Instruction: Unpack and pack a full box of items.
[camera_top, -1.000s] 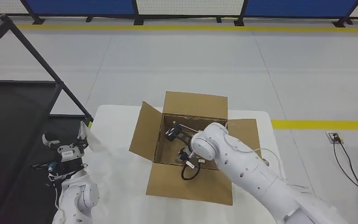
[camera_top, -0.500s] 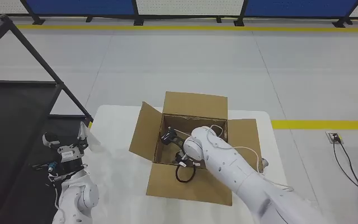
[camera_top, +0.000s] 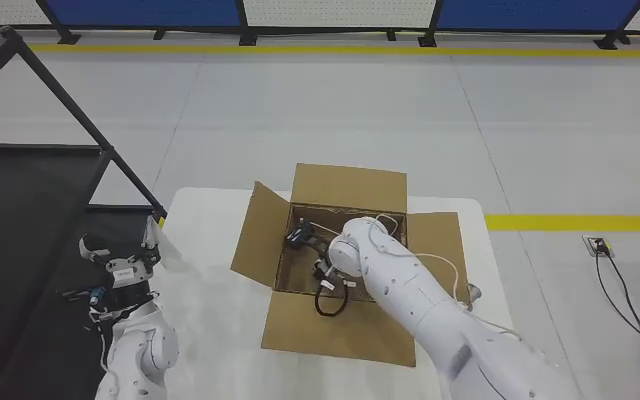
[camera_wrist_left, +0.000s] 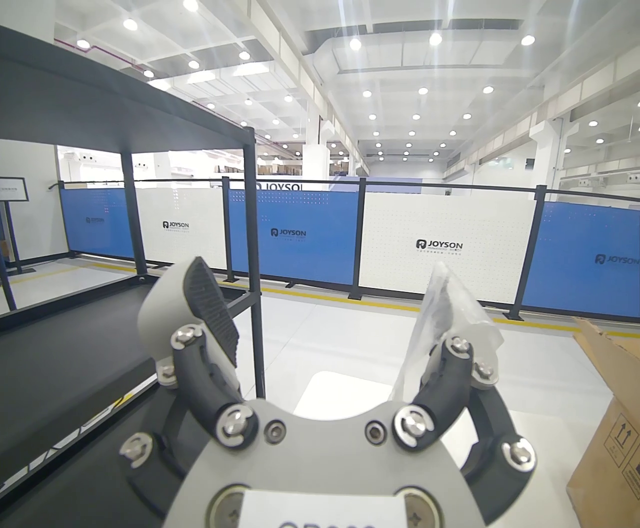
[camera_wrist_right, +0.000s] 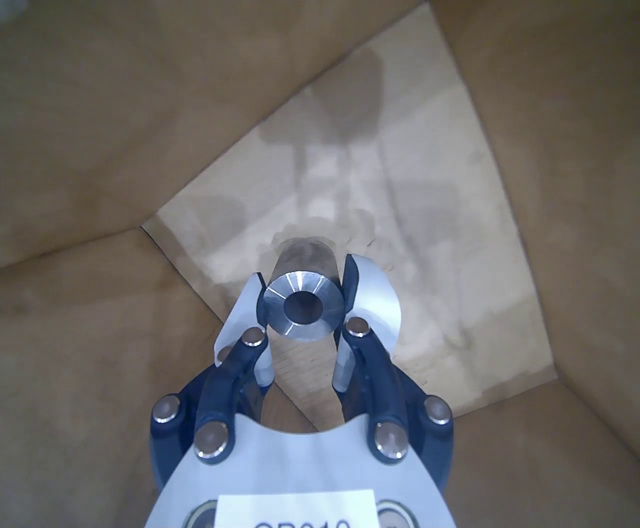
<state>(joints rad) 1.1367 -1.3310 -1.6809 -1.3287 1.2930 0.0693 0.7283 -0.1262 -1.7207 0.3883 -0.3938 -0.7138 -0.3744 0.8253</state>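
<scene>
Two claws, one busy: the right claw (camera_wrist_right: 303, 274) is clamped on a metal cylinder (camera_wrist_right: 322, 295), held between its fingers over the bare floor of the cardboard box (camera_wrist_right: 450, 240) (whether the far end touches it, I cannot tell). Over the last second that arm has slid toward 9 o'clock inside the box, reaching for the cylinder, which it has only just gripped. The left claw (camera_wrist_left: 320, 280) is spread wide at the worktop's (camera_top: 210, 290) 9 o'clock edge, with a plastic bag (camera_wrist_left: 450, 310) clinging to one finger.
</scene>
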